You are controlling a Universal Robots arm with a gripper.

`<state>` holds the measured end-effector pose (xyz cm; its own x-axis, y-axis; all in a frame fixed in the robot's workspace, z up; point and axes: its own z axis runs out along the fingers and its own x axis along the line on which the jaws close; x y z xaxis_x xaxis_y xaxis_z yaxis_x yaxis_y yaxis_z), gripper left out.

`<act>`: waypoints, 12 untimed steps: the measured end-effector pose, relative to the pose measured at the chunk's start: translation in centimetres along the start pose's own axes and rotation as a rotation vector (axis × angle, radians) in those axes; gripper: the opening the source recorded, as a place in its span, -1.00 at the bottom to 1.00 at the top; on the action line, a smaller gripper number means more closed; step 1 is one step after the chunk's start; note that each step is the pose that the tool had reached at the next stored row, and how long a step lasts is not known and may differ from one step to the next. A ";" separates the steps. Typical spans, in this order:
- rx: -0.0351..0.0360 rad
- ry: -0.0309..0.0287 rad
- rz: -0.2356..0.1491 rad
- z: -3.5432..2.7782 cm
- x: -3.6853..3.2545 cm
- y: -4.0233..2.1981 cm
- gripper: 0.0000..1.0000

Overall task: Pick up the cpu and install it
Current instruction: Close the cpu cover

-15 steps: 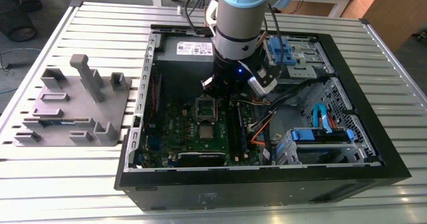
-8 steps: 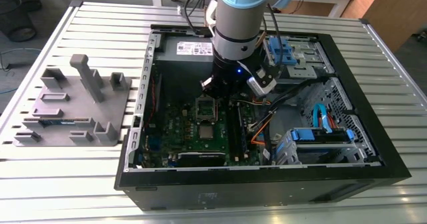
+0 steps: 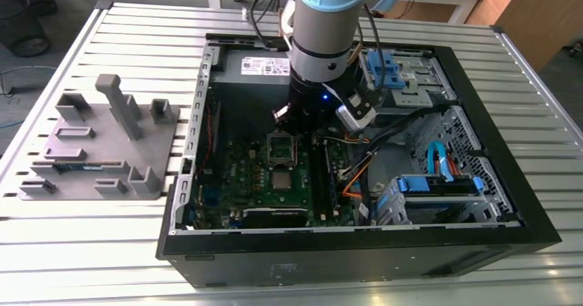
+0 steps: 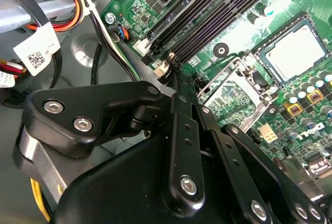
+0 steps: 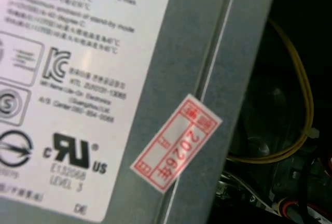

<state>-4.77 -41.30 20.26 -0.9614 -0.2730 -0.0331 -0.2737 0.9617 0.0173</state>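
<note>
The cpu (image 3: 280, 178), a flat silvery square, lies in its socket on the green motherboard (image 3: 246, 176) inside the open computer case. In the second wrist view the cpu (image 4: 294, 54) sits inside the socket frame, with the hinged metal load plate (image 4: 233, 86) flipped up beside it. My gripper (image 3: 296, 130) hangs low over the board just beyond that raised plate (image 3: 280, 145), apart from the cpu. In the second wrist view the gripper (image 4: 174, 71) points down at the board near the end of the memory slots, and I see nothing held in it.
The case (image 3: 474, 203) walls ring the board. Long black memory slots (image 4: 207, 16) run beside the socket. Cable bundles (image 3: 364, 162) and blue drive cages (image 3: 437, 186) crowd the exterior view's right. The power supply (image 5: 78, 79) is close behind. A grey fixture tray (image 3: 100, 149) holds a memory stick (image 3: 78, 166).
</note>
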 end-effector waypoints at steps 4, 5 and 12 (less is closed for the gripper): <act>0.0001 0.0000 -0.001 0.00 0.00 0.00 -0.79; -0.0001 0.0001 -0.007 0.00 0.01 0.00 -0.79; -0.0030 0.0016 -0.096 0.00 0.01 0.00 -0.79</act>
<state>-4.77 -41.31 20.26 -0.9310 -0.3636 -0.0331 -0.3642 0.9311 0.0172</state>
